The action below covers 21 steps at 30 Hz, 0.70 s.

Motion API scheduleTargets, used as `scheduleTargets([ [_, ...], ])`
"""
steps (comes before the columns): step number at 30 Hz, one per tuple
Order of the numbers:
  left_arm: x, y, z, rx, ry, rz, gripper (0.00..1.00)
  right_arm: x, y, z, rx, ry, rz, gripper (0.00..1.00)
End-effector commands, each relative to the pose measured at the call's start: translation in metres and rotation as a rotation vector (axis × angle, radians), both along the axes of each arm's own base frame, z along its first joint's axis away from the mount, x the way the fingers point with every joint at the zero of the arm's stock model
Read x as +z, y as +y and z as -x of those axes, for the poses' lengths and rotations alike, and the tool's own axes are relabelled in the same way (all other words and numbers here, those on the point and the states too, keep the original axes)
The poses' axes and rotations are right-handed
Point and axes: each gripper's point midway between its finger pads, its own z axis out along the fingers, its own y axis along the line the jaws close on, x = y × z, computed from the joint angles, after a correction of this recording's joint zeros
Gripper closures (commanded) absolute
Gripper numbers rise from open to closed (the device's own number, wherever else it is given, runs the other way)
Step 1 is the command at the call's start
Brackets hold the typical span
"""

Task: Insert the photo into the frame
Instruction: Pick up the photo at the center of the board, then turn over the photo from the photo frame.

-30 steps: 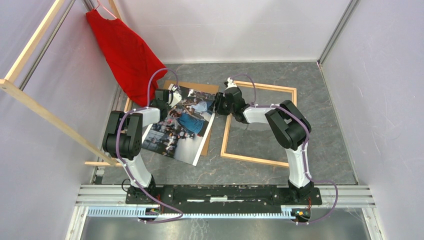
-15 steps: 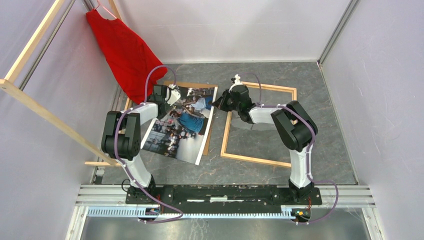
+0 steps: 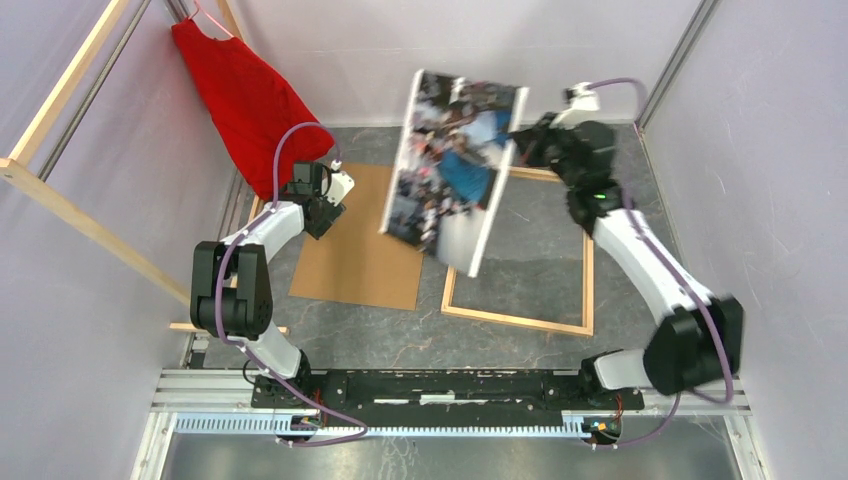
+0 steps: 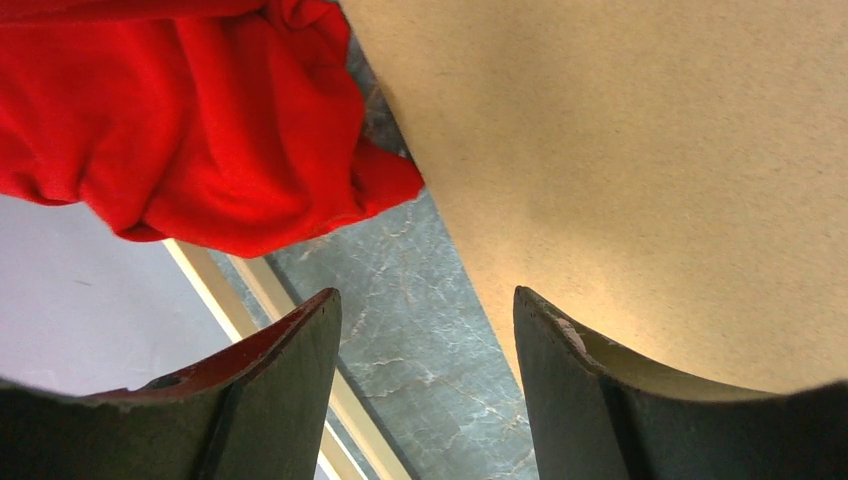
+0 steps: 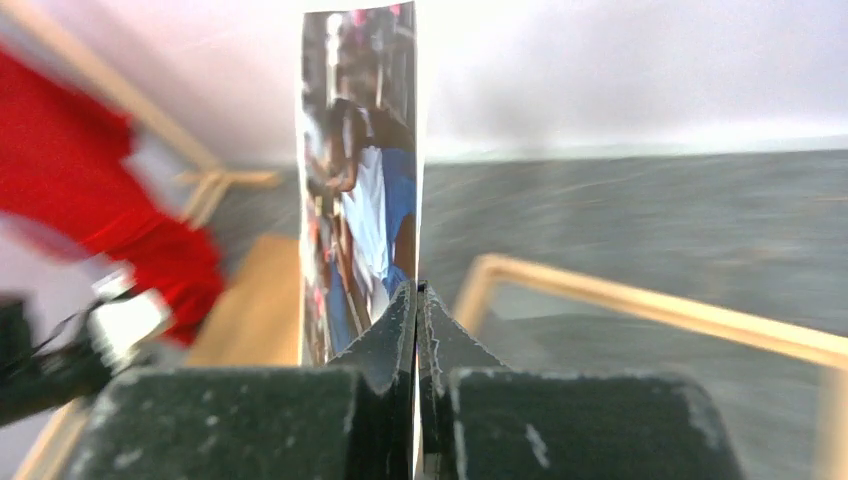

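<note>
- The right gripper (image 3: 518,138) is clamped tight on the right-hand edge of the photo (image 3: 452,170). In the right wrist view the two fingers (image 5: 400,325) meet with only the sheet pinched between them.
- The photo is up in the air above the far part of the table (image 3: 640,290), printed side towards the overhead camera and tilted. In the wrist view it stands almost on edge (image 5: 360,200); that view is blurred.
- The frame (image 3: 515,321) lies flat on the grey tabletop, right of centre, and the table surface shows through its opening. From above, the hanging photo hides the frame's far-left corner.
- A brown cardboard backing board (image 3: 358,245) lies flat just left of the frame, its right edge close beside the frame's left rail.
- The left gripper (image 3: 328,212) hovers over the far-left edge of the board with its jaws wide apart and nothing between them. The left wrist view shows cardboard (image 4: 650,150) and tabletop beneath the fingers (image 4: 290,370).
- A red garment (image 3: 250,100) hangs at the far left, its hem reaching down to the board's far-left corner.
- Long wooden rack bars (image 3: 90,228) run along the left side, well clear of the frame.
</note>
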Motion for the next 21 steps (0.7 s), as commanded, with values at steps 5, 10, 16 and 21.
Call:
scheduleTargets([
  [5, 0.004, -0.017, 0.005, 0.013, 0.005, 0.119, 0.29, 0.099, -0.146, 0.082, -0.499, -0.176, 0.407, 1.0],
  [10, 0.002, -0.018, 0.008, 0.01, 0.01, 0.126, 0.28, 0.114, -0.139, 0.092, -0.424, -0.175, 0.492, 1.0],
  [16, -0.002, -0.019, 0.011, 0.007, 0.012, 0.135, 0.28, 0.055, -0.111, 0.077, -0.346, 0.099, 0.722, 1.0],
  [21, -0.001, -0.021, 0.009, 0.008, -0.001, 0.144, 0.26, -0.01, -0.083, 0.073, -0.244, 0.304, 0.817, 1.0],
])
